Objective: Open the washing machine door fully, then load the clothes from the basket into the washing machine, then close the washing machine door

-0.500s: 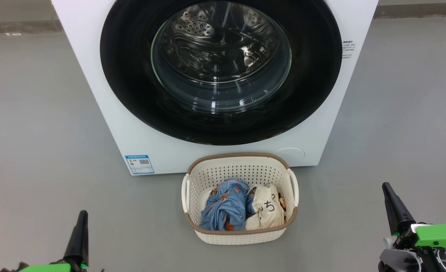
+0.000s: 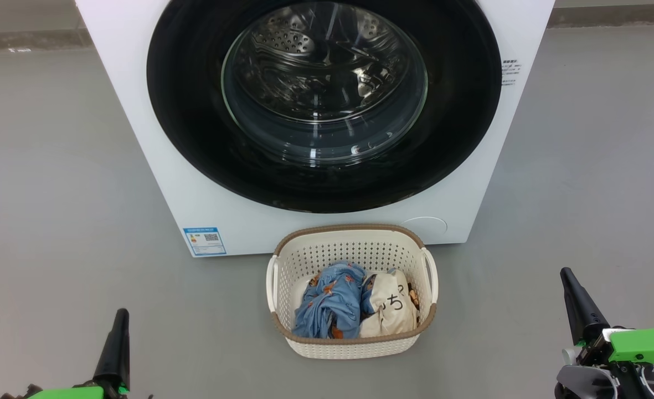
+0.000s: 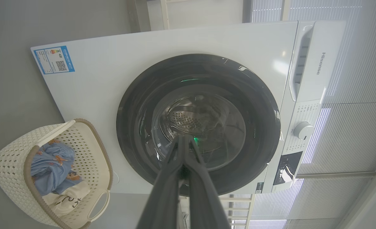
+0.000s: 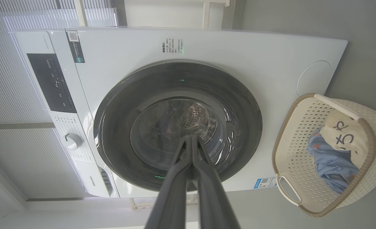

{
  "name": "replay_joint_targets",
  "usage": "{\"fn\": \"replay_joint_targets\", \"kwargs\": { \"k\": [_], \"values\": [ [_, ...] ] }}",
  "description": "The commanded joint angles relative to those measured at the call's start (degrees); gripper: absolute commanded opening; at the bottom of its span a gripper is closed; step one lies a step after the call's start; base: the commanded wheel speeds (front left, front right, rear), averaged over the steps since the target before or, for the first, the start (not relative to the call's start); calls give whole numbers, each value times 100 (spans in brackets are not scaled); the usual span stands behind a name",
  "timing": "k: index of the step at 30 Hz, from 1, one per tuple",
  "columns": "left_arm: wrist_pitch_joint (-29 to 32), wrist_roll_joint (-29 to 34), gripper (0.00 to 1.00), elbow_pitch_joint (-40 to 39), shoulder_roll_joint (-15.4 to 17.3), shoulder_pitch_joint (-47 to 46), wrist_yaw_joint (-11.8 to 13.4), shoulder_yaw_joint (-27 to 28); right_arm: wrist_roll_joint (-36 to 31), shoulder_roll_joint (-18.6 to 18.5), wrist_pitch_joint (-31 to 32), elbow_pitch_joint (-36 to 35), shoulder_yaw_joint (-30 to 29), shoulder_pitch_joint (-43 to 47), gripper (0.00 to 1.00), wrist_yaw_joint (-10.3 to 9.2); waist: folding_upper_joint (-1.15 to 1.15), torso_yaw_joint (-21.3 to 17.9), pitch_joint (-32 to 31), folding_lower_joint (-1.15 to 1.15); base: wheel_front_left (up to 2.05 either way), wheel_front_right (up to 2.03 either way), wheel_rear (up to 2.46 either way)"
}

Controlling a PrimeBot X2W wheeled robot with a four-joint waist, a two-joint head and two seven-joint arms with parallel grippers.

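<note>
The washing machine (image 3: 105, 73) is branded Hisense

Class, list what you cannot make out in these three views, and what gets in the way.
- Head view: top of the big white front-loading washing machine, cut by the upper edge.
- Head view: print on the blue label sticker, too small.
- All views: anything under the light blue and cream clothes, hidden by them and the cream perforated plastic basket.
- Drum contents: obscured by reflections on the round black-rimmed glass door.
</note>
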Motion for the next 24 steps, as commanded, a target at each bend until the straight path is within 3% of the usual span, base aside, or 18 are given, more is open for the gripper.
{"fn": "replay_joint_targets", "kwargs": {
  "k": [1,24],
  "values": [
    [15,48,0,-84,53,-246,-5,178,-53,-51,39,-143,114,-252,0,33,0,0,0,0,0,0,0],
    [15,48,0,-84,53,-246,-5,178,-53,-51,39,-143,114,-252,0,33,0,0,0,0,0,0,0]
  ]
}}
